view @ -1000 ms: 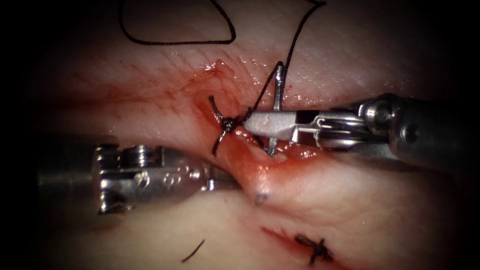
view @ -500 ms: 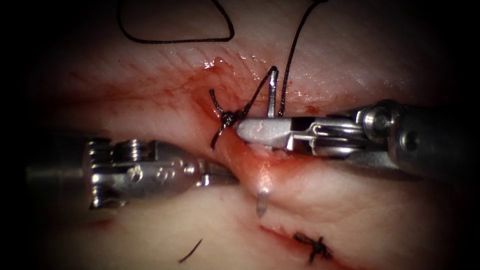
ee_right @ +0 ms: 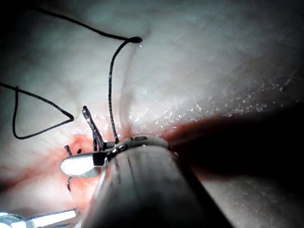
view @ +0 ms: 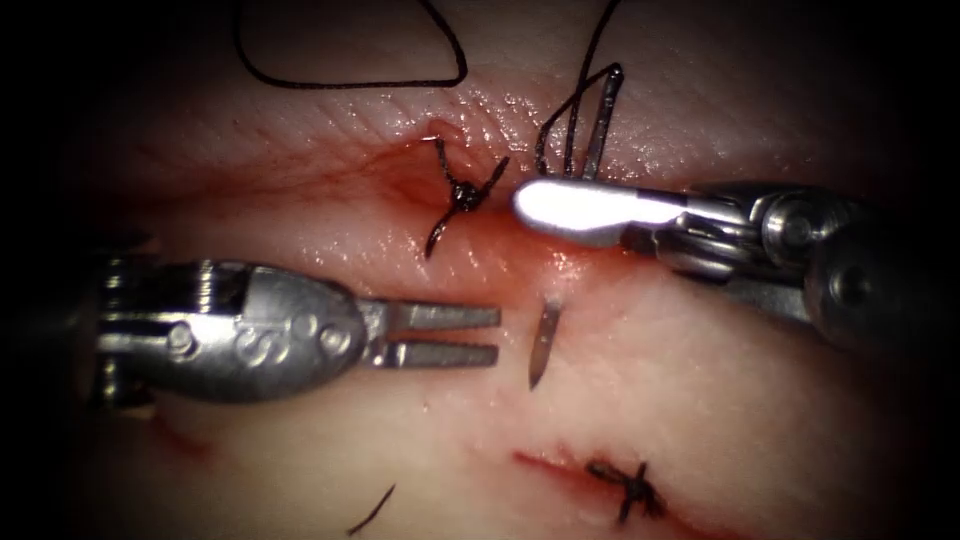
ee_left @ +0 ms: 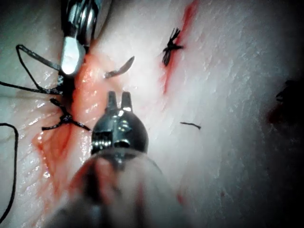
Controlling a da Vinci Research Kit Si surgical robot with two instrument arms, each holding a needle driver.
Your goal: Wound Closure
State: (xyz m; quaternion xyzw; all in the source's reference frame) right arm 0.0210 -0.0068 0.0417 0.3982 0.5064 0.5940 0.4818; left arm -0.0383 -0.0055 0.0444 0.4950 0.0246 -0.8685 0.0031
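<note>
Short loose scrap of cut thread (view: 372,510) lay flat on bare tissue (view: 700,420), dark, slightly curved, touching nothing; same scrap (ee_left: 190,125) in the left wrist view. To its right, well apart, sat a second small cut (view: 545,465), a thin red line with a tied dark knot (view: 630,490) on it, frayed short ends sticking out; knot also in the left wrist view (ee_left: 170,46), red line running off both sides of it. Red fluid (view: 400,180) stained the surface in a wet patch, faint pink smear (view: 185,440) further left. Dark blotch (ee_left: 285,95) at the far side, unclear what.
</note>
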